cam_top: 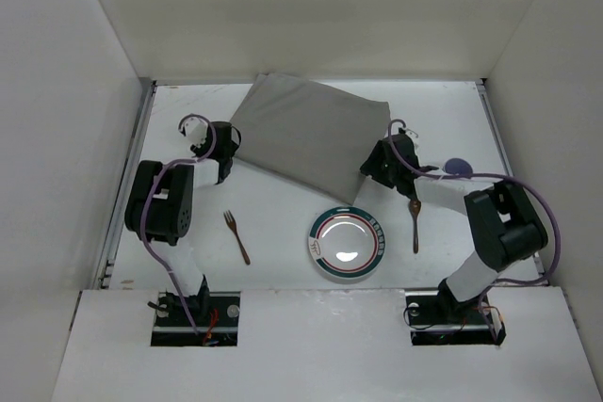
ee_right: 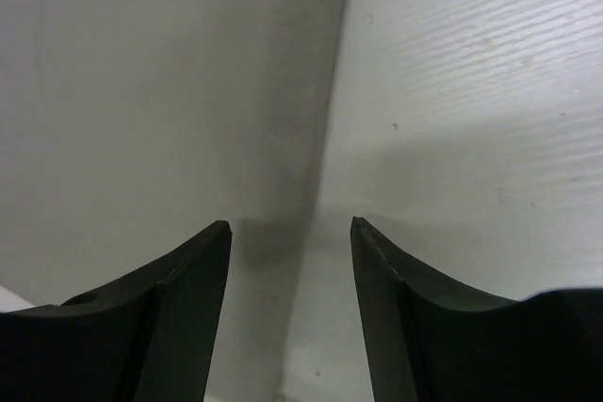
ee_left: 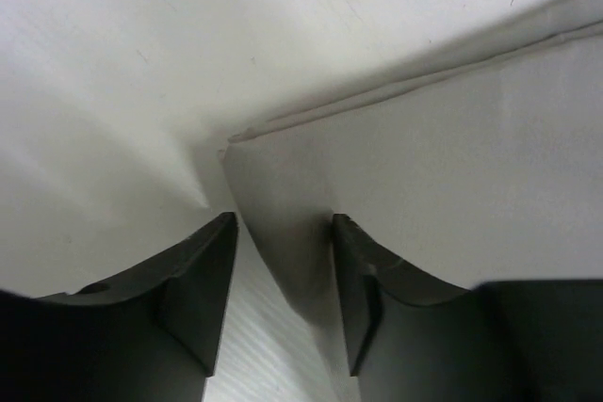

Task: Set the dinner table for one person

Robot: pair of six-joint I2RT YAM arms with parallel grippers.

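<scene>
Two grippers are hanging open as I am watching. The left gripper (ee_left: 283, 265) is straddling a corner of the grey cloth (ee_left: 433, 204), jaws apart, and the right gripper (ee_right: 290, 233) is hovering, spread, over the cloth's opposite edge. I am judging the setting barely begun: the cloth is lying skewed toward the far side of the dinner table (cam_top: 283, 209), while the fork (cam_top: 236, 236), plate (cam_top: 348, 244) and spoon (cam_top: 415, 223) are lying nearer me, off the cloth. I am finding no readable writing or brand anywhere.
</scene>
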